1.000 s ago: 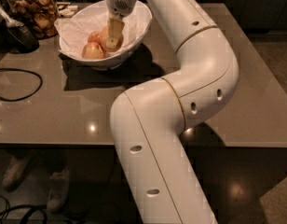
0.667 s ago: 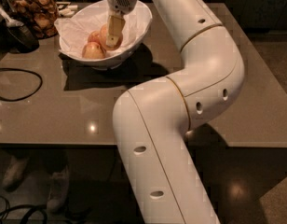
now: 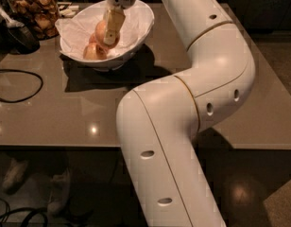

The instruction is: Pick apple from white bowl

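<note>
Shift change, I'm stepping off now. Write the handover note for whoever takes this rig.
Pincer: lowered into the white bowl, right at the apple. It has hold of it.
Apple: in the bowl lifted a little off the crumpled paper. A second apple lies beside it, nearer the front rim.
Bowl: on the table, next to the glass jar.
Done: the approach into the bowl and the grip on the apple.
Left: lift the apple clear of the bowl.
</note>
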Motion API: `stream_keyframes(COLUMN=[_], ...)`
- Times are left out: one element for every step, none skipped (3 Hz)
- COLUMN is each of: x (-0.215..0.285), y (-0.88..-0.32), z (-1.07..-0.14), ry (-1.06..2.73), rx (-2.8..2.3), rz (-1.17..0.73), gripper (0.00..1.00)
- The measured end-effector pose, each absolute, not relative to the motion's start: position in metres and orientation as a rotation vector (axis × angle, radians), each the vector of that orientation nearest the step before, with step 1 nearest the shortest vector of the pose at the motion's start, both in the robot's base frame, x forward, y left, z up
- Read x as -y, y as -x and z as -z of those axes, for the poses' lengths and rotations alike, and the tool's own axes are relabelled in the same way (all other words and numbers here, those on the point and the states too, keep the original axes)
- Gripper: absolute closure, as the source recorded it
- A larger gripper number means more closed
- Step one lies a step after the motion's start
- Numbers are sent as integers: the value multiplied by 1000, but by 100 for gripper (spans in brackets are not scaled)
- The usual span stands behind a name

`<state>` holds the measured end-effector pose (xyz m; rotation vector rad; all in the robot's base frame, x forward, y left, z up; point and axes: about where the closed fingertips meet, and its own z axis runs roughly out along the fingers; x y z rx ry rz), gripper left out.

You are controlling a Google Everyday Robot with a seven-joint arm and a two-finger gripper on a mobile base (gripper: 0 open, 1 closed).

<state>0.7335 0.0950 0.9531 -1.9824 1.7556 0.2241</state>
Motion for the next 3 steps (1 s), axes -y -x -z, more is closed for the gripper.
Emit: stream_keyframes(x=[-105,-115,-122], y=[-715,-701,-692], z=[-970,-987,-1003], ry=[2017,2046,2061], rx=[-1677,-1644,-1610], rz=[-283,-280,-260], gripper=[100,100,100])
